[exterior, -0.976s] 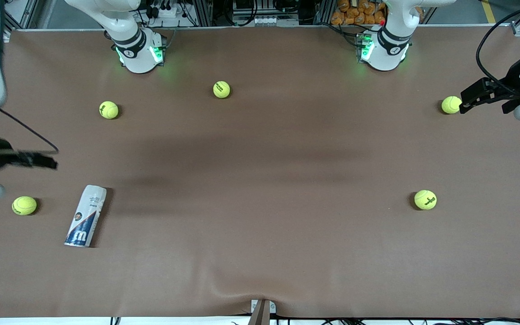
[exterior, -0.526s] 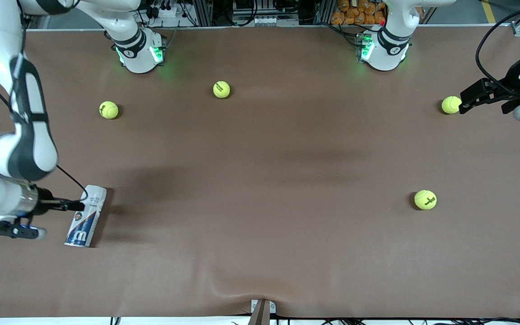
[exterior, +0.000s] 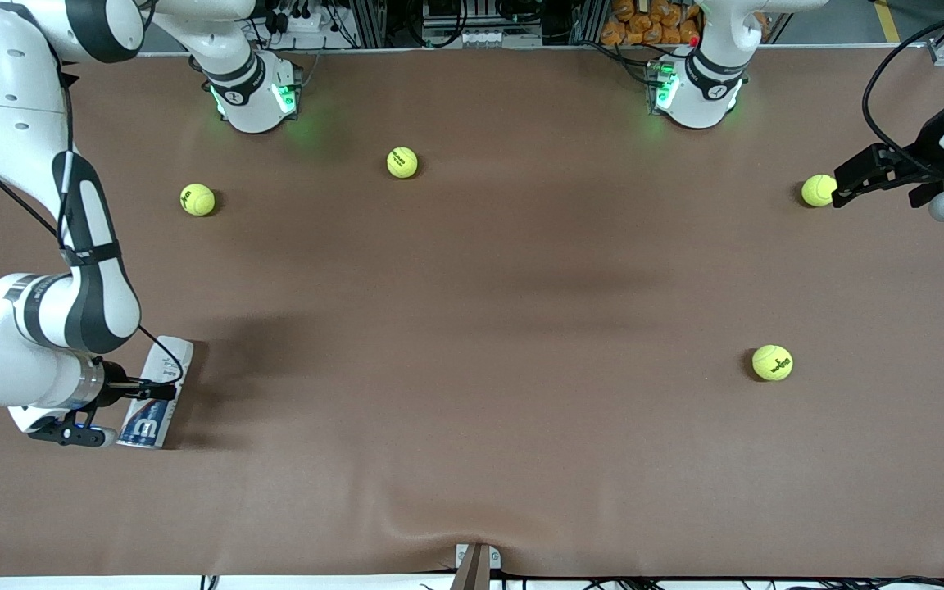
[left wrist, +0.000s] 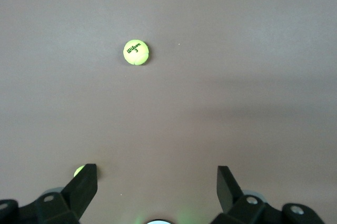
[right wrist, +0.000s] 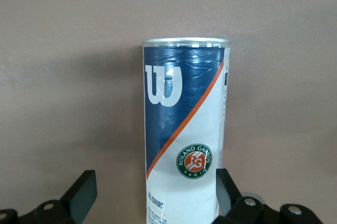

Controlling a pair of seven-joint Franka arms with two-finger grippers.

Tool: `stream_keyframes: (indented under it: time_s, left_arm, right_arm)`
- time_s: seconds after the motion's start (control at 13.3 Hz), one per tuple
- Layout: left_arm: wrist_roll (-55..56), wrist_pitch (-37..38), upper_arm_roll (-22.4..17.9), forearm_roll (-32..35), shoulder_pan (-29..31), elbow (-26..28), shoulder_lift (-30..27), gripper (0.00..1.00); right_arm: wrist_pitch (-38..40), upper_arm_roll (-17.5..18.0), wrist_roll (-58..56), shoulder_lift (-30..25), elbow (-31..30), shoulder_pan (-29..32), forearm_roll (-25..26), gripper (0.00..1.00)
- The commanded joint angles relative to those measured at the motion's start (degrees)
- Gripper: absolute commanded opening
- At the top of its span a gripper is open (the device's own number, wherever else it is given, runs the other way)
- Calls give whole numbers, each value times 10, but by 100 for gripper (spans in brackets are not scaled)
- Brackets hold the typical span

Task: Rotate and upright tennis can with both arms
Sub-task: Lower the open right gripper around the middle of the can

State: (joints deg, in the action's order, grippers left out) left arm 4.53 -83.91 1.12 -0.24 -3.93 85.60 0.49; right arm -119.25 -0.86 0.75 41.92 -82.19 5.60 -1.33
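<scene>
Step in hand, as judged: approach of the right arm to the tennis can [exterior: 156, 393]; no grasp made yet, can not yet rotated or uprighted.

Can position: lying on its side on the surface [exterior: 472, 344], near the corner at the right arm's end and the front-camera edge. Long axis runs roughly toward the camera, slightly slanted; the dark-blue "W" end is the end nearer the camera, the white end points toward the robots' bases.

Right gripper [exterior: 151, 387]: low over the can's middle, reaching in from the surface's end edge. In the right wrist view the can [right wrist: 184, 129] lies lengthwise between the two fingers [right wrist: 81, 192], one finger on each flank. Jaws spread wide, released; one finger stands apart from the can, the other is just beside its flank; contact there cannot be told. Nothing held.

Left gripper [exterior: 849, 176]: waits over the opposite end of the surface, beside a tennis ball [exterior: 818, 190]. Fingers [left wrist: 84, 184] spread wide, holding nothing.

Next move, as judged: lower the right gripper so both fingers bracket the can's body, then clench across its width. Rounded wall may roll; centre first.
</scene>
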Motion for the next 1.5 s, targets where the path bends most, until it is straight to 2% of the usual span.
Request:
stream_keyframes:
  time_s: [0.0,0.3,0.45,1.05,1.43]
  left_arm:
    - [-6,9,-1,-8,1,-8,4,100]
    - [-6,9,-1,-8,1,-8,4,100]
    - [-7,9,-1,-8,1,-8,4,100]
    - [-7,14,-1,-9,1,-8,4,100]
    - [-7,14,-1,-9,1,-7,5,100]
  right_arm:
    - [0,6,-6,17,12,9,-1,100]
    - [-28,5,-8,32,12,9,1,100]
    - [-51,5,-21,44,10,13,25,100]
    - [-61,5,-33,50,5,12,48,100]
    - [-44,6,-101,34,-2,5,49,100]
